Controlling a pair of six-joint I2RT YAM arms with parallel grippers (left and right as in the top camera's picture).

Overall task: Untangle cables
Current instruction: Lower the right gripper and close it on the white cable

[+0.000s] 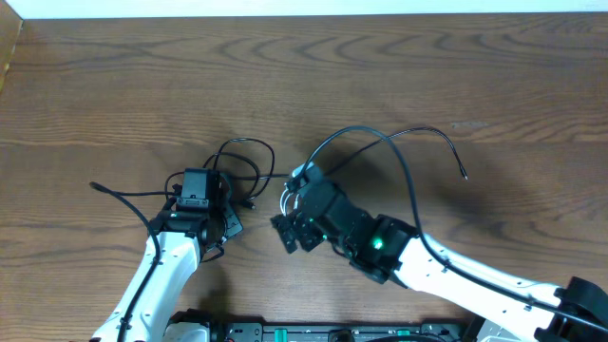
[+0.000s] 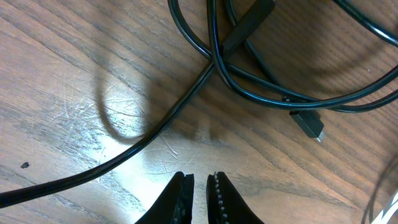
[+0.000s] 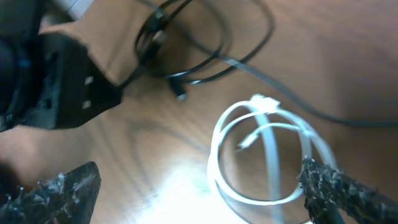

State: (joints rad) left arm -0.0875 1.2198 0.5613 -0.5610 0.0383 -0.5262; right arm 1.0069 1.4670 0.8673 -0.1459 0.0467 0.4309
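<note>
When you look down from above, the black cables (image 2: 214, 62) lie in a small tangle left of the middle of the tabletop (image 1: 494, 66), nearer to the robot's edge than to the far one. Your left gripper (image 2: 199, 186) points at bare wood just beside this tangle. Its jaws are almost together, with only a thin slit, and nothing is between them. One small plug (image 2: 309, 124) lies free next to the crossing cords. The white cable (image 3: 258, 101) is a loose coil just to the right of the tangle. Your right gripper (image 3: 199, 193) is over it with the jaws wide, one finger at each side of the coil, gripping nothing. One long black cable (image 1: 432, 130) bends away toward the right edge.
</note>
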